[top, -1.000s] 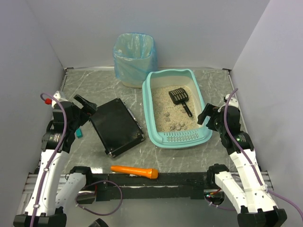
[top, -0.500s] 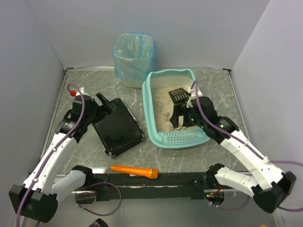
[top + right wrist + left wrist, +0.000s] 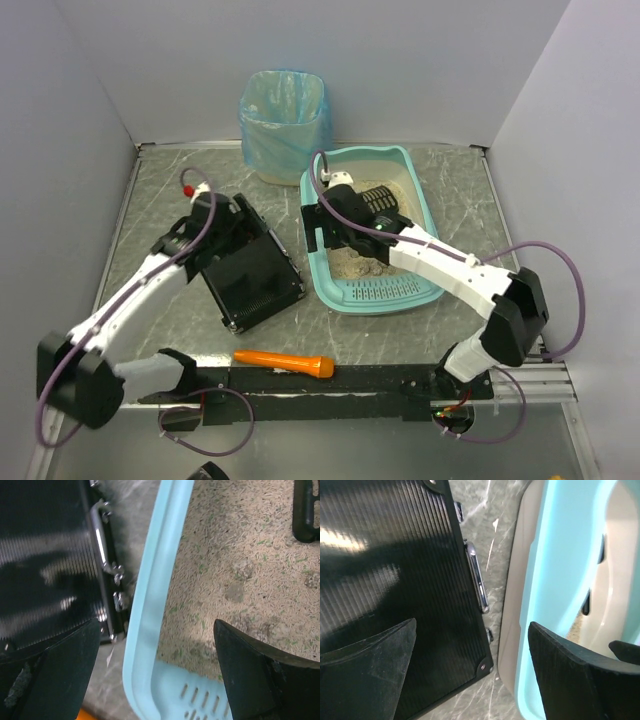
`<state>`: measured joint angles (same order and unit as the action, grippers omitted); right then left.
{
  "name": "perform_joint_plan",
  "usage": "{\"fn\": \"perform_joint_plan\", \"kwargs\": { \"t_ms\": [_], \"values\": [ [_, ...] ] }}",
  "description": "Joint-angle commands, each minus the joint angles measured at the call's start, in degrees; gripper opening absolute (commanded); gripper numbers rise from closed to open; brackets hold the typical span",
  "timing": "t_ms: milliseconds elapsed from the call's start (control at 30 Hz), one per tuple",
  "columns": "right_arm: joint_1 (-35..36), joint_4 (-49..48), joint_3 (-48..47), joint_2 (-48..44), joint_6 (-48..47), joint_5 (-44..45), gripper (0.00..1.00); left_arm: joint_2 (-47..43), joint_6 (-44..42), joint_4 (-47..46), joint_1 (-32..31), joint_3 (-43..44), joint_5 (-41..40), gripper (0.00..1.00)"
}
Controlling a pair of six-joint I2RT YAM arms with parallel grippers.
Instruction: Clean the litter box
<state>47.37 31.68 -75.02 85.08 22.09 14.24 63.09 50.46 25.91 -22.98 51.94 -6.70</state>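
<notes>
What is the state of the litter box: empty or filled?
Filled. Beige litter covers the floor of the litter box, with clumps near its slotted end and a black scoop on it.

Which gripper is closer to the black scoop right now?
Right. The right gripper straddles the litter box's left rim, with the scoop farther in on the litter. The left gripper sits farther out, over the black case's edge.

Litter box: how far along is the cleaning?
Done: nothing visible; clumps lie in the litter box, scoop lies untouched in the litter. In hand: nothing; right gripper open astride the box's case-side rim, left gripper open between the black case and box. Left: grab scoop, sift clumps, dump into blue-bagged bin.
</notes>
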Motion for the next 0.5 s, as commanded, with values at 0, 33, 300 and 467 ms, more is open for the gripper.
{"fn": "perform_joint_plan", "kwargs": {
  "t_ms": [0,33,300,467],
  "values": [
    [0.1,-2.0,-2.8,1.2,4.1,5.4,1.00,10.0,2.9,-4.8,-3.1,7.9,-4.2,0.97],
    [0.1,-2.3,-2.2,0.7,4.4,5.2,1.00,14.6,2.8,-5.3,-3.2,9.3,-3.4,0.97],
    [0.0,-6.4,7.8,-7.7,5.5,5.3,1.00,31.6,0.9,-11.3,-5.0,21.2,0.4,0.99],
    [0.0,-6.3,9.8,-9.4,6.0,4.9,1.00,38.6,2.4,-12.3,-5.7,22.8,2.7,0.97]
  ]
}}
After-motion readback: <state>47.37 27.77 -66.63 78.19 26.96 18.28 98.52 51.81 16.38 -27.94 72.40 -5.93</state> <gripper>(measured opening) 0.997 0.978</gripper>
